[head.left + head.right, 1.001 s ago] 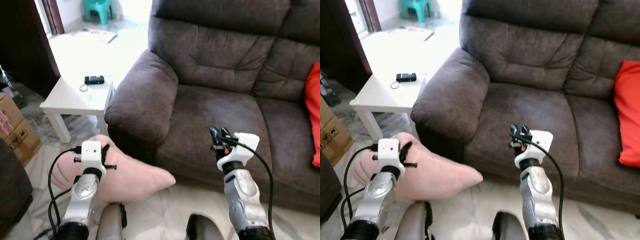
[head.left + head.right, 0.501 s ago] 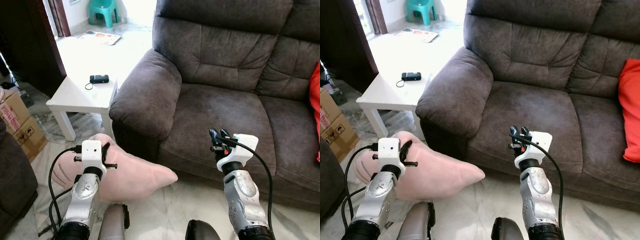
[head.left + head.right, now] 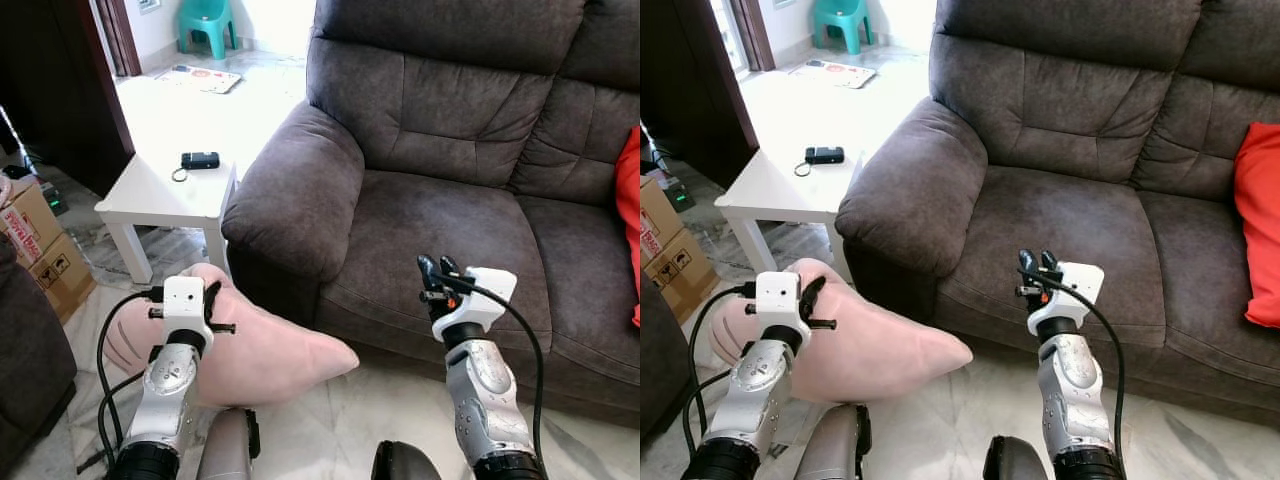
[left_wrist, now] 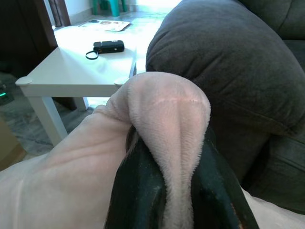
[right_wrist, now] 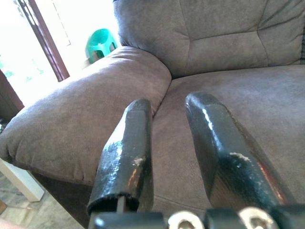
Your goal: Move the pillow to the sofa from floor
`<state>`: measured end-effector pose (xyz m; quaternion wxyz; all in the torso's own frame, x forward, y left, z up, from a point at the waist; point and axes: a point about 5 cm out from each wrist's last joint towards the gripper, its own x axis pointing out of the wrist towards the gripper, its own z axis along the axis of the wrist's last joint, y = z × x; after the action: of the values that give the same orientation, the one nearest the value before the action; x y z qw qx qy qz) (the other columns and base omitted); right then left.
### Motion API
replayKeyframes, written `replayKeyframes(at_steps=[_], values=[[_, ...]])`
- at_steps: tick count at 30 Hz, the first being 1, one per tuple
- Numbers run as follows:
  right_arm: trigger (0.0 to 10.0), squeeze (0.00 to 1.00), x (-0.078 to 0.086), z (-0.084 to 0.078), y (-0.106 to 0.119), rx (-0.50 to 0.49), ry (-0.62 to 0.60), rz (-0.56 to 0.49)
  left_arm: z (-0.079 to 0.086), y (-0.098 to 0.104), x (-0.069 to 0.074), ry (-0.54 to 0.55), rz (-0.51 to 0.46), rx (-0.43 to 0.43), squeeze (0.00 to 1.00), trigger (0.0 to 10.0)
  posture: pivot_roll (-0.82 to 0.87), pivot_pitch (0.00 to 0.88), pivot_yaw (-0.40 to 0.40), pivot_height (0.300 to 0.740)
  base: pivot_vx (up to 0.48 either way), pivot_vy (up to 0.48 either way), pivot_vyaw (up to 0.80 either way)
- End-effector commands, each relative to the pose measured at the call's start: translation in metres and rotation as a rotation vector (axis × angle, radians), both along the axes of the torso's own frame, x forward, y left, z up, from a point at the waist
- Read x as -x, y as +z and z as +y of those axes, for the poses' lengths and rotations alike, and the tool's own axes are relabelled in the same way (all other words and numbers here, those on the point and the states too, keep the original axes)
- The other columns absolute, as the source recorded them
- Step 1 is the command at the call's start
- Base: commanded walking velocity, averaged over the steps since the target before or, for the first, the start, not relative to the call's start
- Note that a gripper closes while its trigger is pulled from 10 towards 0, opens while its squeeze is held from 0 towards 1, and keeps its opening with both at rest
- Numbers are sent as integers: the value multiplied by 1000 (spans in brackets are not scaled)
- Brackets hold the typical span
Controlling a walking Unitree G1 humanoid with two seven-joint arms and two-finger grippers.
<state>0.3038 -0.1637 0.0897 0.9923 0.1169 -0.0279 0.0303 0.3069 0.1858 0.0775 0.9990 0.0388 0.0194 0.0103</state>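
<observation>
A soft pink pillow (image 3: 260, 350) hangs low beside the dark grey sofa's (image 3: 440, 210) armrest, just above the marble floor. My left gripper (image 4: 174, 191) is shut on a fold of the pillow (image 4: 162, 109), its black fingers (image 4: 138, 191) pinching the plush. From the head, the left gripper (image 3: 210, 305) sits at the pillow's upper left edge. My right gripper (image 3: 434, 270) is held up in front of the sofa's seat cushion, open, with nothing between its fingers (image 5: 126, 143).
A white side table (image 3: 165, 190) with a small black device (image 3: 200, 160) stands left of the armrest. Cardboard boxes (image 3: 30, 245) sit at far left. A red cushion (image 3: 1258, 225) lies on the sofa's right. A teal stool (image 3: 208, 20) stands far back.
The whole view has shifted slightly as the camera moved; the sofa and table appear a bit lower and to the right. Both grippers and the pillow keep the same pose.
</observation>
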Motion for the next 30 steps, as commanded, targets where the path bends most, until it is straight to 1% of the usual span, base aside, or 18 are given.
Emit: replayKeyframes(at_steps=[1, 2, 3, 5, 6, 7, 10, 12, 15, 27, 29, 30], values=[[10000, 0, -1, -3, 4, 8, -10, -16, -7, 26, -8, -33, -119, -2, 0, 10000, 105, 0, -68, 646, 0, 0, 0], [10000, 0, -1, -3, 3, 5, -12, -14, -8, 26, -8, -35, -119, -3, 0, 10000, 106, 0, -68, 656, 0, 0, 0], [10000, 0, -1, -3, 3, 5, -12, -14, -8, 26, -8, -35, -119, -3, 0, 10000, 106, 0, -68, 656, 0, 0, 0], [10000, 0, -2, -2, 3, 3, -13, -14, -8, 27, -9, -37, -119, -4, 0, 10000, 107, 0, -66, 676, 0, 0, 0], [10000, 0, -2, -2, 3, 3, -13, -14, -8, 27, -9, -37, -119, -4, 0, 10000, 107, 0, -66, 676, 0, 0, 0], [10000, 0, -1, -2, 2, 2, -14, -12, -7, 27, -9, -40, -120, -7, 0, 10000, 109, 0, -63, 691, 0, 0, 0], [10000, 0, -1, -1, 2, 2, -14, -11, -7, 28, -9, -41, -121, -7, 0, 10000, 109, 0, -63, 701, 0, 0, 0], [10000, 0, -1, -1, 1, 1, -13, -10, -7, 27, -8, -48, -118, -11, 0, 10000, 109, 0, -62, 721, 0, 0, 0], [10000, 0, -1, -1, 1, 0, -13, -10, -8, 28, -8, -57, -118, -12, 0, 10000, 111, 0, -61, 740, 0, 0, 0], [10000, 0, -3, 0, 0, 7, -1, 3, -14, 34, -11, -97, -122, -1, 0, 10000, 121, 0, -69, 740, 0, 0, 0], [10000, 0, -4, 0, -3, 16, 26, 26, -15, 36, -11, -106, -122, 1, 0, 10000, 121, 0, -70, 740, 0, 0, 0], [10000, 0, -3, 0, -5, 29, 57, 48, -16, 36, -12, -110, -123, 2, 0, 10000, 122, 0, -71, 740, 0, 0, 0]])
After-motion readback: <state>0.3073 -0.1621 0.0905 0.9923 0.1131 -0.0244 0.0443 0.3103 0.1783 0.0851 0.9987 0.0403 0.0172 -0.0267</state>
